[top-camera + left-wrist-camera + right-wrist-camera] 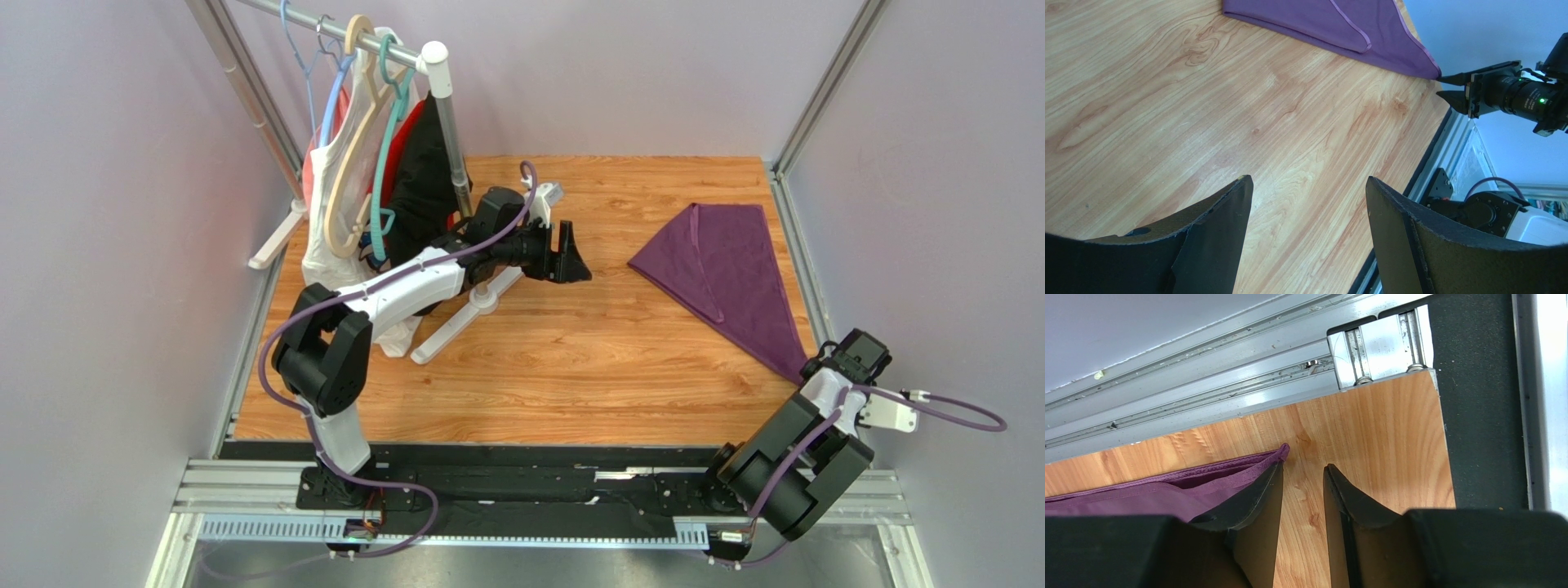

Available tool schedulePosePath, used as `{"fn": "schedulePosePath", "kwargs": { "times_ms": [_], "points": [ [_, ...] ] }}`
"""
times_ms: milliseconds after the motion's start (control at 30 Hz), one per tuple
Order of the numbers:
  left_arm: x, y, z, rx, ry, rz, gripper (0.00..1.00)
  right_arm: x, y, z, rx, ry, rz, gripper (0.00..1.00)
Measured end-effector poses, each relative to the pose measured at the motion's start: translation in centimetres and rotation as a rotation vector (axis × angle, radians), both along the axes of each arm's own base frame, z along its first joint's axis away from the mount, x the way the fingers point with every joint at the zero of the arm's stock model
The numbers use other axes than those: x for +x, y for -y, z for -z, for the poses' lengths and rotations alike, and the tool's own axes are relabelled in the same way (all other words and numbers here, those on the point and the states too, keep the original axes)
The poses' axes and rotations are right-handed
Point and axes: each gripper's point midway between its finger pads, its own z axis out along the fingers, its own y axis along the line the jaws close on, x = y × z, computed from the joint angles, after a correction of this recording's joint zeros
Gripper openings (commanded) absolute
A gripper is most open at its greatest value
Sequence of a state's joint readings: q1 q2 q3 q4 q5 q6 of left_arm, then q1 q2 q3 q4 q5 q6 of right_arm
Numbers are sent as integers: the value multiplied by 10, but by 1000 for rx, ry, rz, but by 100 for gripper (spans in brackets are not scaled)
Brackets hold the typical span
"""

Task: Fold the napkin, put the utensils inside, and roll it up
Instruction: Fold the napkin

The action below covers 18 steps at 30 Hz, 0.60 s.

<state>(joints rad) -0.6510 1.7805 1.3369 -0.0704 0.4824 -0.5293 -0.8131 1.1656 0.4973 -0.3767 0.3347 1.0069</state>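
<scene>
Two grippers are in view, and neither holds anything. In the overhead view we see the left gripper near the middle of the frame, above the wooden counter. Its fingers are spread wide, and its own wrist view shows only bare wood between them. The napkin lies flat on the right side of the overhead frame, folded into a purple triangle. One corner points left toward the centre, a broad edge sits toward the top right, and a long tapering point runs down to the lower right. The right gripper sits at that lower point, close to the counter's right edge. Its wrist camera shows its fingers a little apart, with a narrow strip of wood between them. The finger on the left of that frame overlaps the tip of the cloth, and we cannot tell whether it touches the fabric. A metal rail crosses the upper part of that frame, beyond the counter's edge. In the upper left of the overhead view, a clothes rack is hung with garments.
</scene>
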Motion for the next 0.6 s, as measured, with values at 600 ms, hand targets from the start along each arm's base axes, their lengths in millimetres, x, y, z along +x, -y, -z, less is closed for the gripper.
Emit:
{"fn": "schedulePosePath", "kwargs": {
  "times_ms": [600],
  "points": [
    [0, 2, 1, -9, -8, 4, 76, 16, 2, -22, -36, 124, -3, 35]
  ]
}}
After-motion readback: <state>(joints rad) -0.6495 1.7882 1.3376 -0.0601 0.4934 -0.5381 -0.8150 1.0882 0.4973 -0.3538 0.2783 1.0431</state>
